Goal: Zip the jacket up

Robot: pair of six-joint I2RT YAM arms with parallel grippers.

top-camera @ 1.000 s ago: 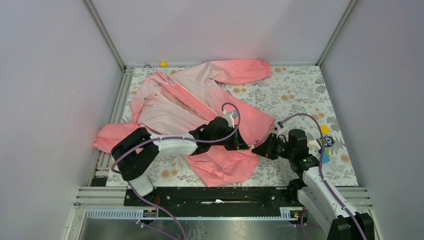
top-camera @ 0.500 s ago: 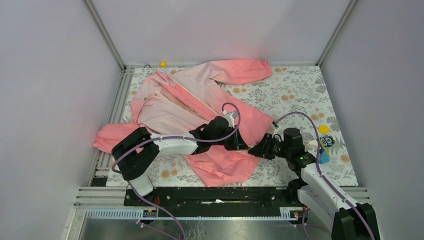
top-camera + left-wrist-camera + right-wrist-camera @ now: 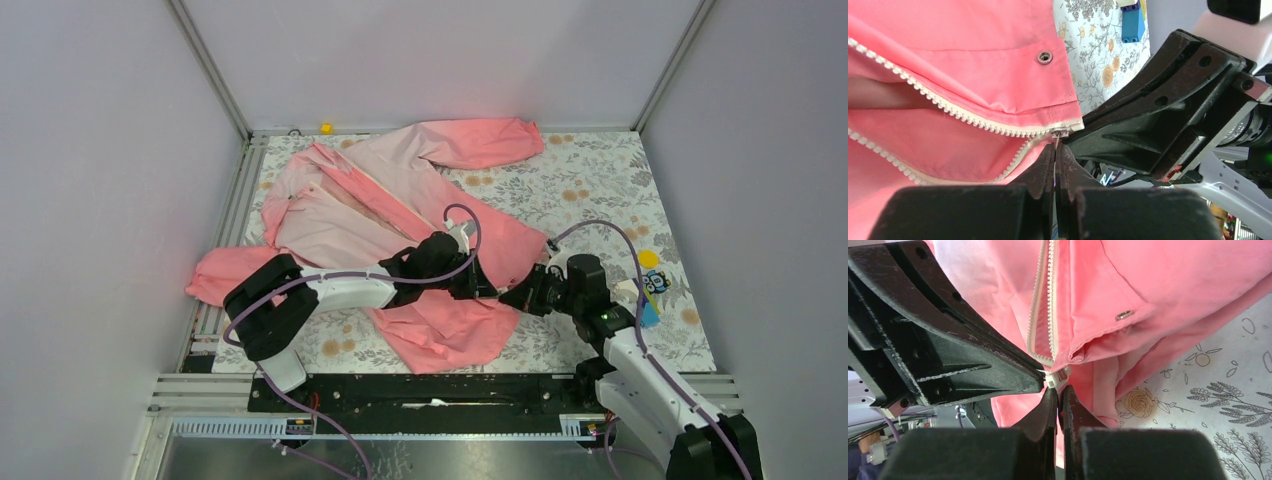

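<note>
Found left claw [image 3: 1054, 159] pinched shut on the pull [image 3: 1059, 133] at the hem end of the zipper [image 3: 948, 107]. Found right claw [image 3: 1058, 395] nose to nose with it, closed on the zipper's bottom end just under the pull. Judged the pairing deliberate: one to anchor the hem taut, the other to draw the pull away along the teeth. Noted teeth joined only at the very foot and parted beyond, so closing hardly begun. Saw a snap [image 3: 1044, 57] on the hem beside the zipper. Located jacket [image 3: 400, 200] spread diagonally on the table [image 3: 600, 180], coral hem near the arms, pale collar toward far left, one sleeve along the far edge. Against a second ago: logged right claw crept left to meet the left one; left arm and jacket unchanged.
</note>
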